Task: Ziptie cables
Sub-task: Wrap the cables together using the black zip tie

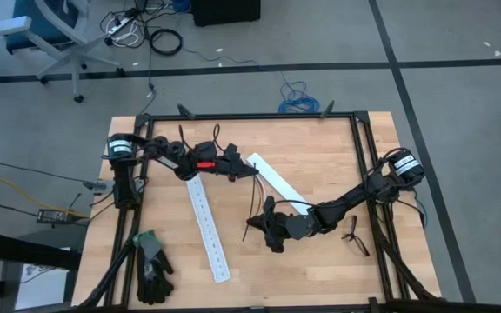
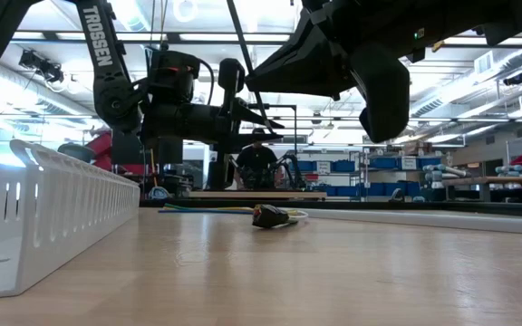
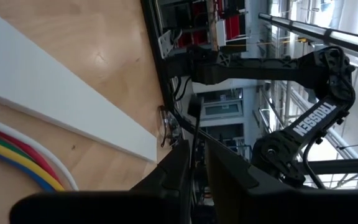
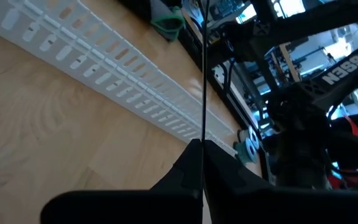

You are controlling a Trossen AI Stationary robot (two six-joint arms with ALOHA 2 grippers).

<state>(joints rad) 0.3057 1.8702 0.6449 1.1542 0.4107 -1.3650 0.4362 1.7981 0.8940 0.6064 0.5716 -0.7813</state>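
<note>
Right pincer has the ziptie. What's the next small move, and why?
Probably close the left pincer on the ziptie's free end. The right pincer is shut on the strip, which points out past its fingertips, while the cables lie loose on the table, not yet wrapped. The left pincer hovers close by.
</note>
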